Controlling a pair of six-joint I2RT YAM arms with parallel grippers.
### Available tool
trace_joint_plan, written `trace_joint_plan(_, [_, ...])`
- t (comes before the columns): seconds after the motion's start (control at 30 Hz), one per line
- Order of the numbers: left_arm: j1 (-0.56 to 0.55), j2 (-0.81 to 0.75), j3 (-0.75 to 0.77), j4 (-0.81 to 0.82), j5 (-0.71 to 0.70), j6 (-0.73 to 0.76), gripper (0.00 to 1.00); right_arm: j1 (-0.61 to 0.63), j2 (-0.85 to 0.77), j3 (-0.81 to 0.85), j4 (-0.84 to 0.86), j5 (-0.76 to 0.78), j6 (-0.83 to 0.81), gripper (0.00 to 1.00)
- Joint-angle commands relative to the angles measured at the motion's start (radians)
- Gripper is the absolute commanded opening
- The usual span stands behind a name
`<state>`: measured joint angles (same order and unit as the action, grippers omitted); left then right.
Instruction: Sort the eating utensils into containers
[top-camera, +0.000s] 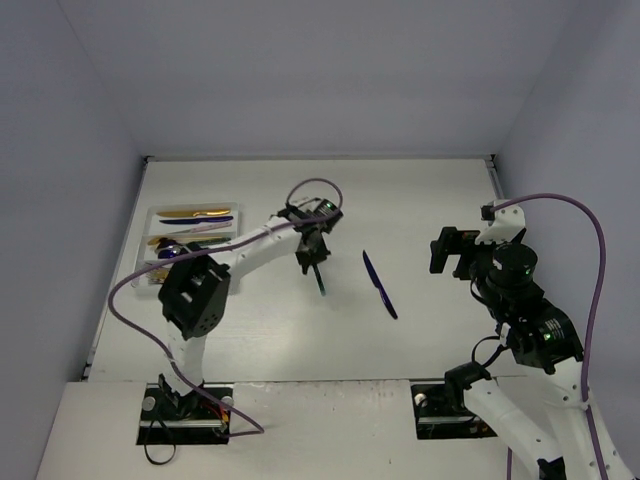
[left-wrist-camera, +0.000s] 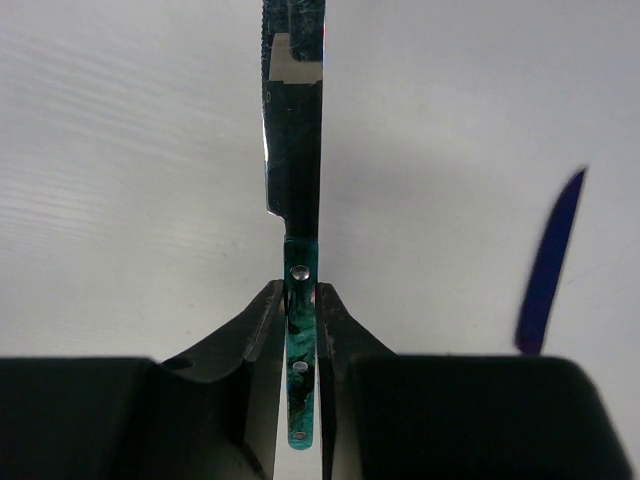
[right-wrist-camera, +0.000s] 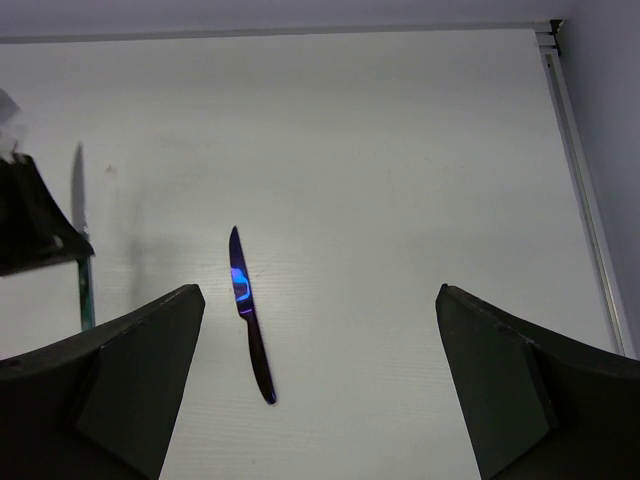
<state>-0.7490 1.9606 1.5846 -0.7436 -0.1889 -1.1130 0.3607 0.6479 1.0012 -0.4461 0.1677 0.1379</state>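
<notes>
The left end effector (left-wrist-camera: 300, 305) is pinched narrow on the handle of the teal knife (left-wrist-camera: 294, 170), centre of the top view, blade pointing away from the wrist. The knife looks stiff, light and glossy, so likely slippery; a hold on the handle near the blade, as here, should limit pivoting. 1 blue knife (top-camera: 379, 284) lies on the desk (top-camera: 430, 200) right of centre. The tray (top-camera: 151, 226), upper left, holds several utensils (top-camera: 195, 213). The right end effector (right-wrist-camera: 318, 310) gapes wide, empty.
</notes>
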Motion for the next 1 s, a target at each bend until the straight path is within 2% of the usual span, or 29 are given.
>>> trace_joint_plan(0.0, [0.199,-0.181,-0.002,0.008,-0.051,-0.065,0.0,0.004,0.019,0.008,0.055,0.015,0.006,1.0])
trace_joint_plan(0.23, [0.502,-0.233,-0.043,0.116,0.06,-0.172,0.0,0.001,0.038,0.002,0.055,0.029,0.005,1.0])
trace_joint_plan(0.47, [0.706,-0.147,-0.025,0.225,0.156,-0.29,0.0,0.003,0.059,-0.006,0.055,0.057,0.0,1.0])
trace_joint_plan(0.63, [0.772,-0.062,0.014,0.229,0.185,-0.338,0.0,0.003,0.083,-0.003,0.055,0.071,-0.002,1.0])
trace_joint_plan(0.83, [0.842,-0.012,0.023,0.232,0.156,-0.372,0.0,0.003,0.108,-0.009,0.055,0.092,0.0,1.0])
trace_joint_plan(0.97, [0.879,0.018,0.058,0.233,0.148,-0.352,0.04,0.003,0.125,-0.013,0.056,0.087,0.002,1.0])
